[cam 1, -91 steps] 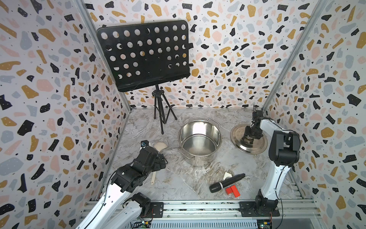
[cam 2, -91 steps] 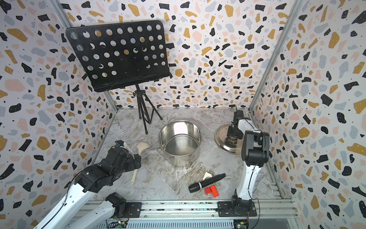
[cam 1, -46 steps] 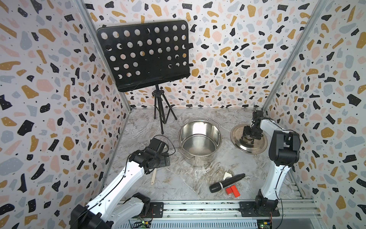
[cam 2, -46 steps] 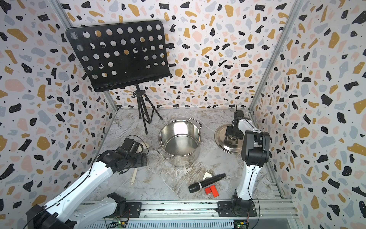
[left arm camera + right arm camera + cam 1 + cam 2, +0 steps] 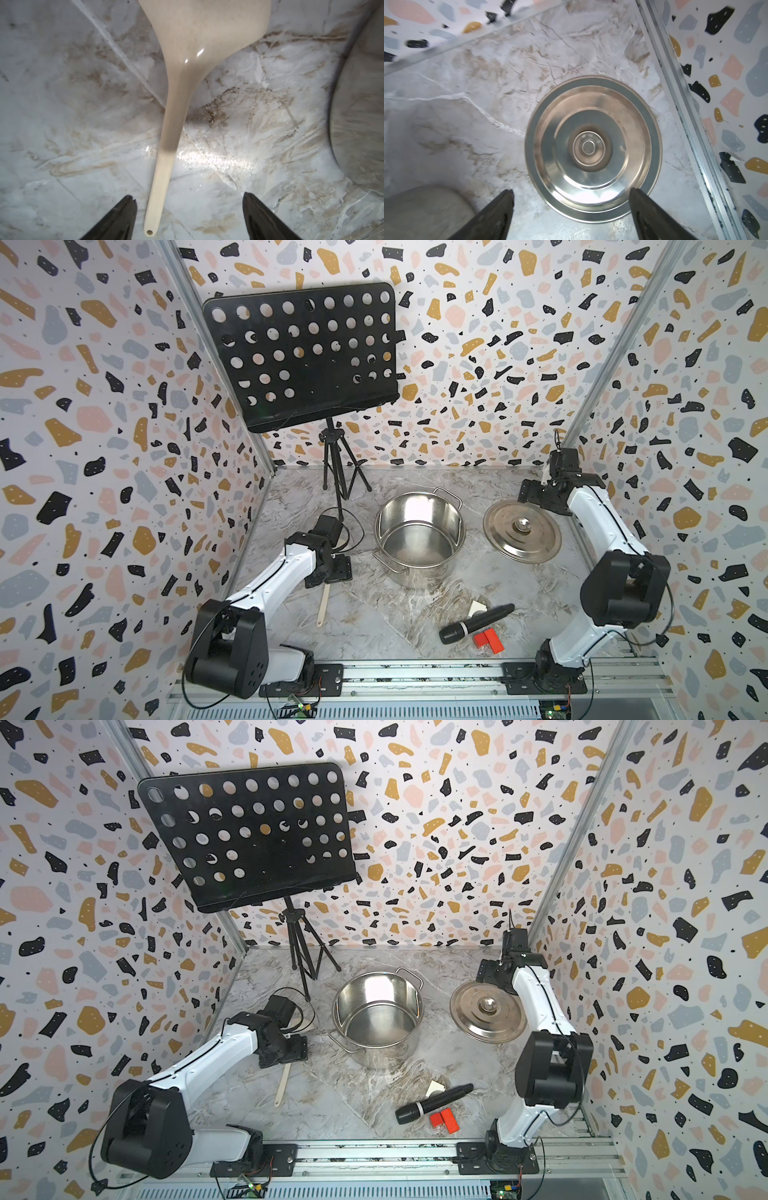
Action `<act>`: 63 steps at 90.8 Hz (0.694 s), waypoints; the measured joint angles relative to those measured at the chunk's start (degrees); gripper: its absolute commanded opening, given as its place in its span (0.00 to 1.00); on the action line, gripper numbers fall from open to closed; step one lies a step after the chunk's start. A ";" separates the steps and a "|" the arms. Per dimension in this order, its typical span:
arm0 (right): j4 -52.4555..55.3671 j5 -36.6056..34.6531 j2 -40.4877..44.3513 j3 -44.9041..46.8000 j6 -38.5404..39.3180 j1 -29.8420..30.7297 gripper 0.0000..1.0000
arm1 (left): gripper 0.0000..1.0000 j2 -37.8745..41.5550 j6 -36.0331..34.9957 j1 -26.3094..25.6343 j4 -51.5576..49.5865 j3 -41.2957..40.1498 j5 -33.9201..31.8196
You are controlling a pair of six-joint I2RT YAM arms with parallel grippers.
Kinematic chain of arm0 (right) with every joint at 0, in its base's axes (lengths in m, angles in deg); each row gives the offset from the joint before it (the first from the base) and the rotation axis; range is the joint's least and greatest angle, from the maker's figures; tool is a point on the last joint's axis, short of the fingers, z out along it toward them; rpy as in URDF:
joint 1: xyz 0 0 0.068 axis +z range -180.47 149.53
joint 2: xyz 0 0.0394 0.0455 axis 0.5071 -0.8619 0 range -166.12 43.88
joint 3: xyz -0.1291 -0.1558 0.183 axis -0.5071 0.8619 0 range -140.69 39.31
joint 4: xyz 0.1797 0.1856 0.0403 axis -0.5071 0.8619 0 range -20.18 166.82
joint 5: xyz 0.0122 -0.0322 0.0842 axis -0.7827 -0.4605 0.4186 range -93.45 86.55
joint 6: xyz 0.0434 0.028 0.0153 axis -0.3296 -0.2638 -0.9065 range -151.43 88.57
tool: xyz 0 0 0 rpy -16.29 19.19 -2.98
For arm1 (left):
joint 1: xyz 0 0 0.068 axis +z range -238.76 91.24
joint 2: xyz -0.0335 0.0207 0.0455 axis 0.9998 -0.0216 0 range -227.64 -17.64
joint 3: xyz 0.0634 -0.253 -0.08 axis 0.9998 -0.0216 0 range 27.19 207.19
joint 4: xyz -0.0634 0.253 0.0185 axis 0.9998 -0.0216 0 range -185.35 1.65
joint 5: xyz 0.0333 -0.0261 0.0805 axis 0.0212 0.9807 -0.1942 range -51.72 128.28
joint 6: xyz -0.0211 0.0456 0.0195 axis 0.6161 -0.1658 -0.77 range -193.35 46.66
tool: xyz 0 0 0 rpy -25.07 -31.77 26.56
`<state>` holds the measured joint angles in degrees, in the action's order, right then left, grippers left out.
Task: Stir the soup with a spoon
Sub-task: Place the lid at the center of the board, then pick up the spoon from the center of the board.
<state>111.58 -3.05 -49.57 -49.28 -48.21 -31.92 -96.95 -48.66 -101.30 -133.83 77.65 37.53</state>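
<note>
Left pincer [image 5: 190, 207] stands wide open astride the spoon [image 5: 172, 124], which lies flat on the surface [image 5: 62, 124] beside the pot [image 5: 417, 539]. Both top views hide its bowl under the left arm [image 5: 282, 572]; the left wrist view shows it. Right pincer [image 5: 571, 207] gapes open above the lid [image 5: 591, 147].

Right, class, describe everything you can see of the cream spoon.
The spoon is cream-white and glossy, plastic by the look. Its long slim handle, hollow at the tip, widens into a broad bowl. It lies flat on the marble table, beside the steel pot and apart from it. The left gripper hangs over the handle end, jaws open either side, not touching. In both top views the left arm hides the bowl.
</note>
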 measured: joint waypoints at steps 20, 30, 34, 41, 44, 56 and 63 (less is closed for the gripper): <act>0.94 1.16 9.05 6.25 -1.20 5.40 0.79 | 0.72 -5.11 -1.60 3.26 3.67 0.72 0.72; 1.49 2.14 11.76 9.84 -2.01 7.26 0.77 | 0.66 -6.29 -2.25 4.48 5.68 1.03 1.66; 1.51 2.71 12.90 11.19 -2.34 7.96 0.76 | 0.63 -6.91 -2.75 4.83 6.34 1.20 2.12; 1.53 3.91 15.54 13.53 -2.78 9.49 0.74 | 0.58 -8.70 -3.28 5.40 7.23 1.77 3.19; 1.53 4.39 16.68 14.32 -2.86 10.25 0.74 | 0.56 -9.49 -3.50 5.57 7.78 1.88 3.52; 1.42 5.88 21.38 17.14 -3.58 13.40 0.72 | 0.44 -10.97 -4.04 6.25 8.52 1.88 4.76; 1.05 6.62 23.50 18.88 -3.89 14.56 0.70 | 0.36 -10.97 -4.09 6.54 8.83 1.88 5.18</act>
<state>112.63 3.58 -26.07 -30.40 -52.10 -17.37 -107.92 -52.74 -94.76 -125.00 79.53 42.71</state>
